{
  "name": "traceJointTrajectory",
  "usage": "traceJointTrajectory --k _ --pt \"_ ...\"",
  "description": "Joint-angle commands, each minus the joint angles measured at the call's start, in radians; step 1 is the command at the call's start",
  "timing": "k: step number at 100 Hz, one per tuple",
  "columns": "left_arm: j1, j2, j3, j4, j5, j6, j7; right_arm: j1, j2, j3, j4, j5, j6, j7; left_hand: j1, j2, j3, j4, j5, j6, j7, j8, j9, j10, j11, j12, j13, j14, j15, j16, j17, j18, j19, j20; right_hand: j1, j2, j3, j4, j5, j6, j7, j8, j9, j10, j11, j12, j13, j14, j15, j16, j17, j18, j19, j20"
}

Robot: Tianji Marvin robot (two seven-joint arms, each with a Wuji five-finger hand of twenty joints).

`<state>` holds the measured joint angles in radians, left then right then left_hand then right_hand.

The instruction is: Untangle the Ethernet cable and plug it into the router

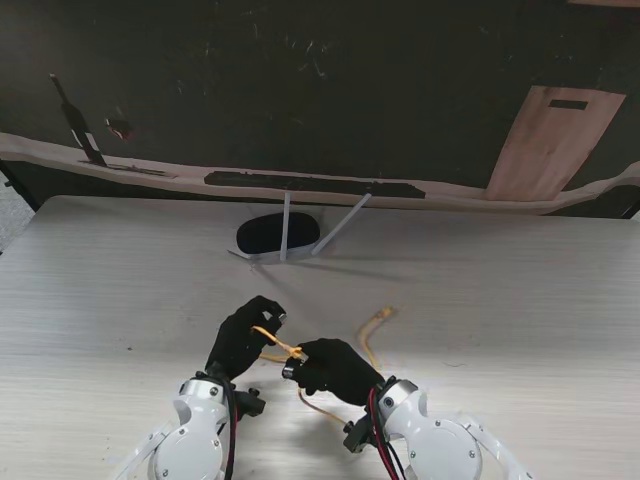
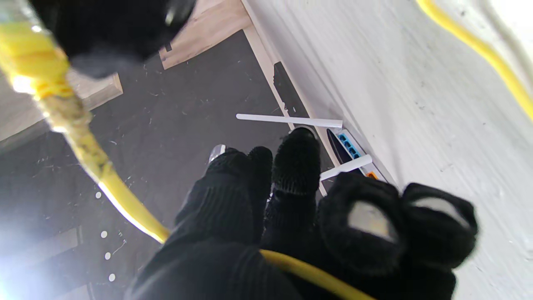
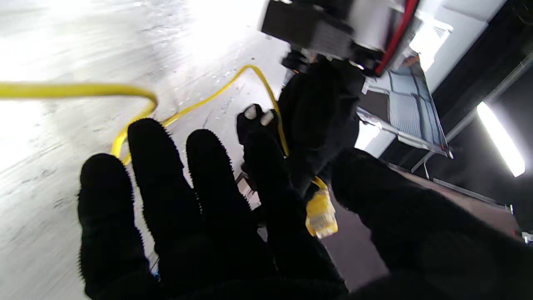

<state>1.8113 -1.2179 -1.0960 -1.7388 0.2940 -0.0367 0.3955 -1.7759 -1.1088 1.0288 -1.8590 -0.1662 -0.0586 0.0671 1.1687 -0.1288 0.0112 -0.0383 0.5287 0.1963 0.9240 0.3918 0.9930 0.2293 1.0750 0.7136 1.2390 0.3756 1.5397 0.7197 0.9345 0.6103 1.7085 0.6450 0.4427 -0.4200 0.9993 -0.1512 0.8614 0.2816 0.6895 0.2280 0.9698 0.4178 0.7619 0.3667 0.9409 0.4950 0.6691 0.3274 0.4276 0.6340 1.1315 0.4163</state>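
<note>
**Spotter:** Where are your hands right now?

**Me:** Both low over the near part of the table [image 1: 120, 290], close together, just in front of me. My left hand [image 1: 243, 335] is raised off the surface, black-gloved fingers curled, and the yellow Ethernet cable [image 1: 372, 330] runs through the curl. From my left wrist I see the cable pass under my fingers [image 2: 295, 166] and climb away toward the plug end.

**Spotter:** And the right?

**Me:** My right hand [image 1: 335, 368] sits just beside the left, almost touching it. The yellow plug [image 3: 320, 212] is between my thumb and forefinger; the other fingers [image 3: 145, 166] are stretched out straight and apart. So: thumb and forefinger open around the plug, the rest of the hand spread.

**Spotter:** Where's the rest of the cable?

**Me:** It loops on the table to my right, one bend curling farther from me, another strand trailing back between my wrists. Whether it is knotted, I can't tell.

**Spotter:** Router?

**Me:** The router [image 1: 277, 234] is farther from me, near the table's far edge, well apart from both hands. It is dark and oval with two white antennas [image 1: 285, 225] up. My left wrist view shows its blue ports [image 2: 349, 146], with nothing plugged into the ones I can see.
</note>
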Motion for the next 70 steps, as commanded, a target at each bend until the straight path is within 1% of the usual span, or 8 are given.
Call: traceJointTrajectory --k 1,9,18,33,40,51,67,70 --pt "0.003 0.003 0.009 -0.004 0.011 0.013 -0.026 0.000 -0.017 -0.011 0.000 0.021 0.004 -0.018 0.058 0.042 -0.024 -0.005 -0.020 0.002 -0.013 -0.009 -0.011 0.007 0.026 0.008 0.023 0.091 -0.031 -0.014 -0.001 0.021 0.100 0.053 -0.012 0.039 -0.008 0.016 0.000 -0.033 -0.024 -0.010 0.020 0.019 0.000 -0.006 0.004 0.011 0.004 0.010 0.001 0.049 0.039 -0.004" --pt "0.002 0.007 0.014 -0.004 0.031 0.021 -0.035 0.004 -0.023 -0.013 0.003 0.042 0.013 -0.034 0.058 0.044 -0.024 -0.004 -0.022 0.002 -0.019 -0.009 -0.014 0.008 0.022 0.006 0.023 0.092 -0.041 -0.017 -0.008 0.023 0.090 0.054 0.016 0.066 -0.024 0.016 -0.011 -0.037 -0.015 -0.004 0.031 0.014 -0.002 -0.005 0.014 0.012 0.006 0.010 0.004 0.054 0.040 -0.005" --pt "-0.002 0.009 0.019 0.004 0.046 0.032 -0.038 0.001 -0.028 -0.008 -0.001 0.070 0.023 -0.041 0.060 0.044 -0.024 -0.004 -0.020 0.003 -0.023 -0.006 -0.016 0.011 0.017 0.004 0.023 0.095 -0.054 -0.021 -0.021 0.028 0.074 0.056 0.040 0.067 -0.031 0.018 -0.039 -0.047 -0.015 -0.005 0.031 0.011 -0.003 -0.005 0.014 0.012 0.006 0.009 0.004 0.054 0.040 -0.005" --pt "-0.006 0.017 0.027 0.007 0.079 0.047 -0.056 0.005 -0.041 -0.010 0.003 0.051 0.031 -0.092 0.059 0.042 -0.025 -0.003 -0.016 0.002 -0.029 -0.007 -0.020 0.015 0.012 0.003 0.020 0.104 -0.076 -0.026 -0.039 0.036 0.058 0.063 0.064 0.047 -0.015 0.023 -0.111 -0.052 -0.003 0.002 0.007 -0.006 -0.009 -0.008 0.006 0.002 0.004 0.010 0.001 0.047 0.036 -0.010" --pt "-0.008 0.021 0.031 0.007 0.097 0.054 -0.062 0.008 -0.042 -0.009 0.002 0.049 0.038 -0.097 0.058 0.042 -0.025 -0.003 -0.015 -0.001 -0.029 -0.006 -0.020 0.016 0.010 0.002 0.018 0.104 -0.083 -0.027 -0.045 0.037 0.051 0.066 0.091 -0.007 0.006 0.027 -0.117 -0.031 0.005 0.005 0.011 -0.009 0.001 -0.004 0.014 -0.005 0.016 0.014 0.010 0.043 0.045 -0.008" --pt "-0.009 0.022 0.033 0.007 0.105 0.057 -0.064 0.012 -0.036 -0.004 -0.006 0.041 0.058 -0.075 0.056 0.040 -0.025 -0.003 -0.013 0.002 -0.034 -0.008 -0.021 0.017 0.008 0.001 0.016 0.105 -0.089 -0.027 -0.049 0.038 0.044 0.070 0.091 -0.123 0.070 0.025 -0.095 0.026 0.031 0.012 0.025 0.011 0.054 0.016 0.056 -0.006 0.086 0.039 0.058 0.053 0.102 0.007" --pt "-0.008 0.023 0.032 0.008 0.110 0.055 -0.064 0.023 -0.022 -0.006 -0.014 0.014 0.098 -0.022 0.055 0.038 -0.024 -0.003 -0.010 -0.002 -0.036 -0.008 -0.022 0.017 0.004 0.000 0.012 0.108 -0.096 -0.027 -0.057 0.040 0.034 0.075 0.128 -0.195 0.104 0.026 -0.018 0.062 0.055 0.014 0.109 0.025 0.100 0.024 0.154 0.006 0.169 0.056 0.161 0.064 0.171 0.029" --pt "-0.008 0.024 0.032 0.009 0.113 0.054 -0.063 0.026 -0.020 -0.007 -0.014 0.011 0.103 -0.013 0.054 0.037 -0.024 -0.002 -0.008 0.000 -0.037 -0.008 -0.022 0.017 0.004 0.000 0.012 0.109 -0.097 -0.027 -0.059 0.040 0.032 0.077 0.137 -0.206 0.105 0.012 -0.002 0.063 0.059 0.001 0.127 0.025 0.107 0.023 0.172 0.007 0.189 0.054 0.181 0.064 0.182 0.036"
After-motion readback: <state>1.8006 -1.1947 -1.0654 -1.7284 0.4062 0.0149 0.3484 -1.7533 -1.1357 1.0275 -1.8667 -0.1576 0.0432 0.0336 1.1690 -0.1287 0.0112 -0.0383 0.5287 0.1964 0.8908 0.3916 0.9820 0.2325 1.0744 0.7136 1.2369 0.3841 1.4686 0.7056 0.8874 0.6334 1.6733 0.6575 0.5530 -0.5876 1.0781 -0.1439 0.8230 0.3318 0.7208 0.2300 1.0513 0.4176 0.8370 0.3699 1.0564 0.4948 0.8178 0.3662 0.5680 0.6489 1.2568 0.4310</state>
